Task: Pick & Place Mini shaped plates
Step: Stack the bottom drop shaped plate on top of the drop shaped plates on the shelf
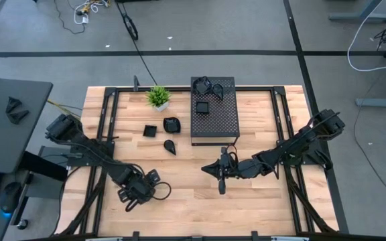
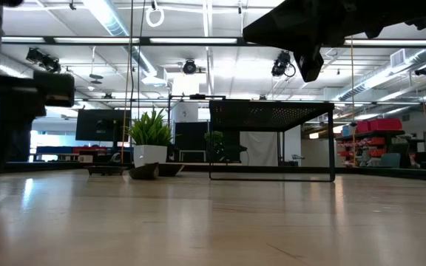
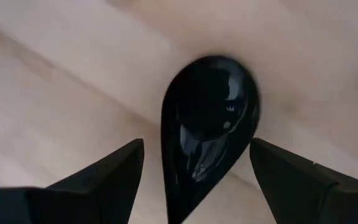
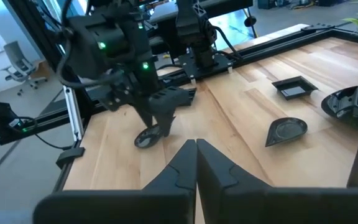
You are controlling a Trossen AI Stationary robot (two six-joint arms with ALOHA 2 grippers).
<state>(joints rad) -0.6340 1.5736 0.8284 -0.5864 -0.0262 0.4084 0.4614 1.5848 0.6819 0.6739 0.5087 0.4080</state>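
Note:
A glossy black teardrop plate (image 3: 207,118) lies flat on the wood between the open fingers of my left gripper (image 3: 196,146), its pointed end toward the wrist. There is a gap to the left finger only. The right wrist view shows that plate (image 4: 145,139) under the left gripper (image 4: 160,121). My left gripper (image 1: 151,186) is near the table's near left. My right gripper (image 1: 221,181) is shut, holds nothing and hovers above the table's middle. Another teardrop plate (image 1: 170,146), a square plate (image 1: 150,130) and a rounded plate (image 1: 171,124) rest on the table.
A black perforated box (image 1: 214,127) stands at the far middle, with a square plate (image 1: 202,107) and more plates (image 1: 210,86) on top. A small green potted plant (image 1: 158,98) stands left of it. Dark rails (image 1: 109,120) run along the table's sides. Bare wood lies between the two grippers.

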